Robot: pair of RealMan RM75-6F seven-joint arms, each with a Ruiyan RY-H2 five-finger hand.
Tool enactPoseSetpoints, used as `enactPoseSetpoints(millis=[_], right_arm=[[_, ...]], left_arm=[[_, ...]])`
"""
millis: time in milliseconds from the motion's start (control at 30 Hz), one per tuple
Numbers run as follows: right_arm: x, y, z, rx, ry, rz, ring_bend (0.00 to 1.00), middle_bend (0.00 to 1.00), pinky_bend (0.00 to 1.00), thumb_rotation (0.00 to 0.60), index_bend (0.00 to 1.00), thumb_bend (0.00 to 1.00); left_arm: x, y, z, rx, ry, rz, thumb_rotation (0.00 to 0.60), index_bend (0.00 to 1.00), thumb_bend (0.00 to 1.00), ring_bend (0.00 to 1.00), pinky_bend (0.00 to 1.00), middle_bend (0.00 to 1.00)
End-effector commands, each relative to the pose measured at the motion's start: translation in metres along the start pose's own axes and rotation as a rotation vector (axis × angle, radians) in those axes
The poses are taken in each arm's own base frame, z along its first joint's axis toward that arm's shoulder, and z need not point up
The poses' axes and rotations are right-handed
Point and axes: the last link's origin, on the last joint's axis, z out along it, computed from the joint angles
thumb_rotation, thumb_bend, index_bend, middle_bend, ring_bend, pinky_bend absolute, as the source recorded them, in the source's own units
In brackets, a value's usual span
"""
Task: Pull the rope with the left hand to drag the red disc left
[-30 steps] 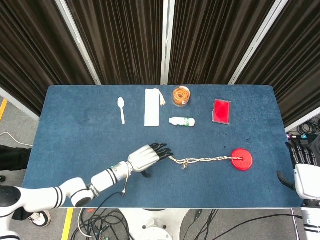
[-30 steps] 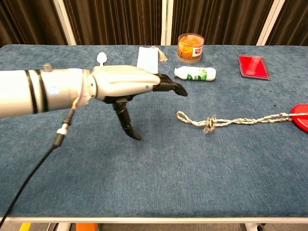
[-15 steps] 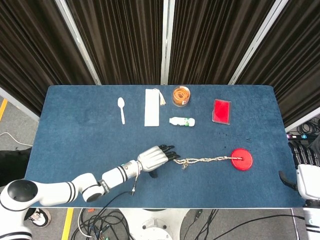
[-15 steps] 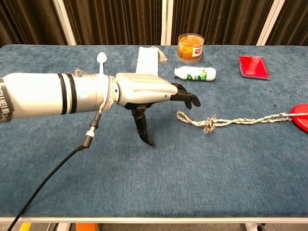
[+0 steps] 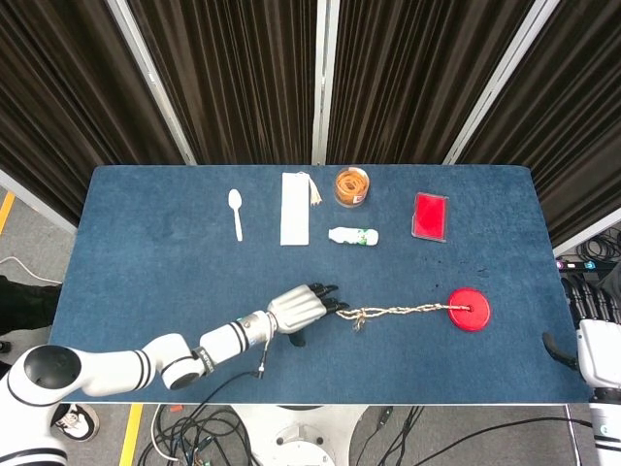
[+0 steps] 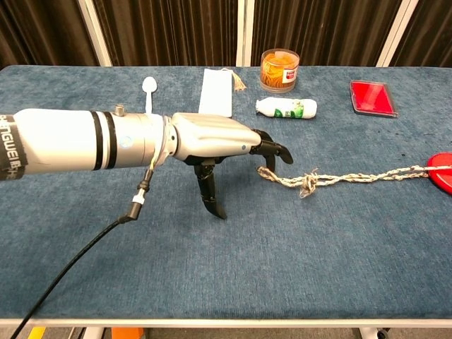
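The red disc (image 5: pixel 469 309) lies flat at the right of the blue table; only its edge (image 6: pixel 443 169) shows in the chest view. A braided rope (image 5: pixel 398 312) (image 6: pixel 346 176) runs left from it, with a knot partway along. My left hand (image 5: pixel 301 309) (image 6: pixel 219 141) hovers palm down at the rope's free left end. Its dark fingertips (image 6: pixel 274 151) curl down over that end, and the thumb points down at the cloth beside it. I see nothing gripped in it. My right hand (image 5: pixel 584 313) stands at the table's right edge, fingers extended and holding nothing.
Along the back stand a white spoon (image 5: pixel 236 212), a long white card (image 5: pixel 295 208), an orange-filled jar (image 5: pixel 351 185), a small white bottle (image 5: pixel 353 236) lying down and a red flat box (image 5: pixel 430 216). A cable hangs from my left wrist (image 6: pixel 138 201).
My left hand has moved right and dipped, so its fingertips now reach over the rope's free end. Rope, disc and right hand have not moved.
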Motion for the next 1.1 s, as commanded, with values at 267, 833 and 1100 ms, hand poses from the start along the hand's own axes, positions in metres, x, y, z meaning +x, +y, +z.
enactPoseSetpoints(millis=[267,833,1100], right_arm=[[-0.0017,0.0010,-0.0005,-0.003,-0.004,0.001,0.00,0.05,0.00,0.600,0.00,0.22],[-0.0032,0.0013,0.0001,-0.008,-0.008,0.000,0.00,0.05,0.00,0.600,0.00,0.22],[-0.0046,0.0028,-0.0002,-0.014,-0.013,-0.001,0.00,0.05,0.00,0.600,0.00,0.22]], left_arm=[[-0.0016,0.0007,0.0006,-0.010,-0.020,-0.008,0.600,0.10,0.17,0.00,0.15,0.29],[0.0013,0.0038,-0.0029,-0.018,0.015,-0.073,0.600,0.12,0.21,0.00,0.14,0.34],[-0.0029,0.0079,-0.0029,-0.037,0.011,-0.084,0.600,0.12,0.21,0.00,0.14,0.33]])
